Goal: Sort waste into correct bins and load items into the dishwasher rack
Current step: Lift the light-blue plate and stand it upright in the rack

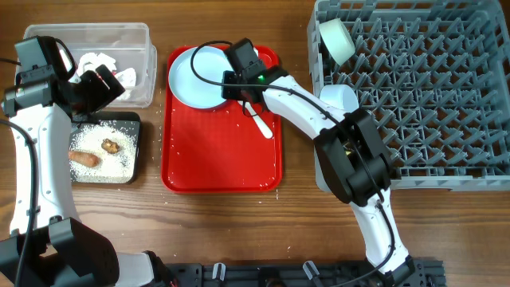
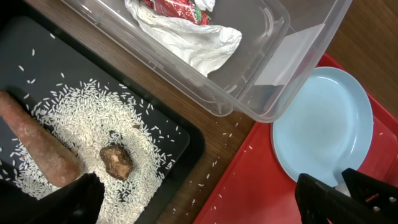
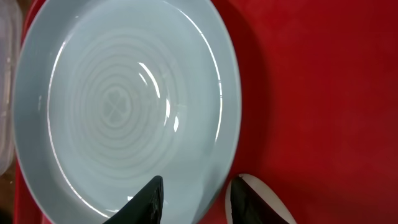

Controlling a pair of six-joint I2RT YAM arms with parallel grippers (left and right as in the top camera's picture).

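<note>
The pale blue plate (image 1: 195, 76) lies at the back left of the red tray (image 1: 215, 151). My right gripper (image 1: 237, 80) is open at the plate's near rim; in the right wrist view (image 3: 198, 186) one finger is over the plate (image 3: 124, 106) and the other over the white spoon (image 3: 277, 205). The spoon (image 1: 261, 123) lies beside the plate. My left gripper (image 1: 103, 84) is open and empty above the black tray (image 1: 131, 119) and the clear tub (image 1: 88, 36). The black tray holds rice (image 2: 93, 112), the carrot piece (image 2: 37, 143) and the brown lump (image 2: 116, 160). The tub holds crumpled paper (image 2: 193, 43) and red wrapper (image 2: 174, 7).
The grey dishwasher rack (image 1: 446, 104) stands at the right, with one pale bowl (image 1: 336, 40) upright at its back left and another (image 1: 339, 96) at its left edge. Loose rice grains are scattered on the red tray and the wood beside it. The yellow cup is out of view.
</note>
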